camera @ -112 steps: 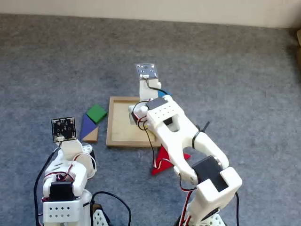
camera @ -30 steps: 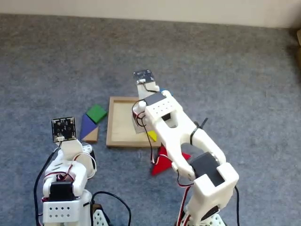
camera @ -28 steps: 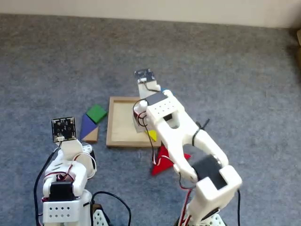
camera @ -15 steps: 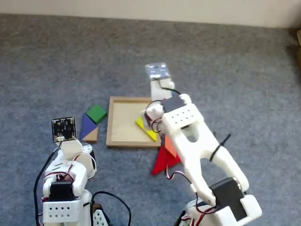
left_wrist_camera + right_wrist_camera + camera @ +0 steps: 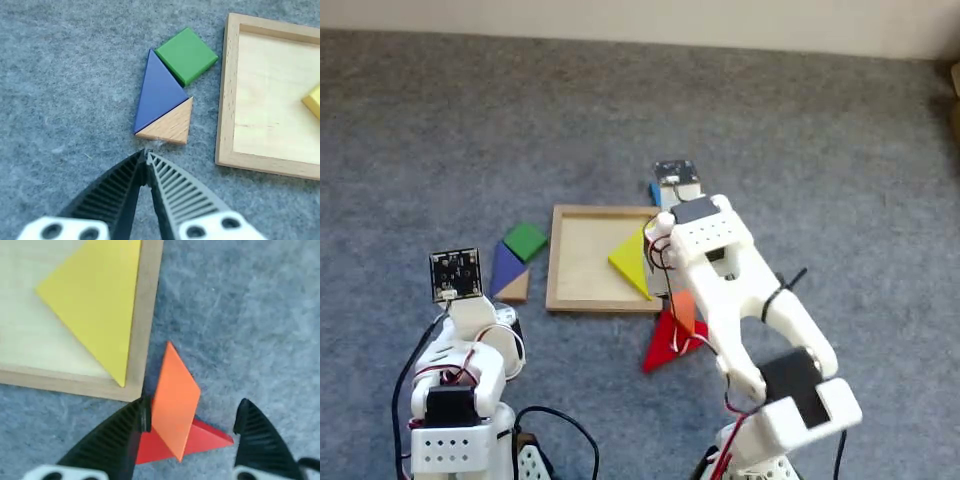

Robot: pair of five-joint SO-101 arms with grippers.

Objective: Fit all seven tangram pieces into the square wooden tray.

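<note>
My right fingers (image 5: 115,440) are wide open w/ nothing in them, one on each side of the orange piece (image 5: 175,400). It lies partly on the red triangle (image 5: 200,437), just outside the tray (image 5: 150,300) corner, so prob. tippy. Looks thin, hard, light & smooth: pinch its 2 long edges. Yellow triangle (image 5: 97,295) is in the tray. Right arm is stretched out, wrist down. Left fingers (image 5: 125,185) are closed on nothing, near the plain wood triangle (image 5: 170,125).

The light is soft and even, and bright enough to see by. Faint little shadows lie on the grey carpet (image 5: 840,140) beside the wooden tray (image 5: 552,262) and under the right arm (image 5: 740,290).
</note>
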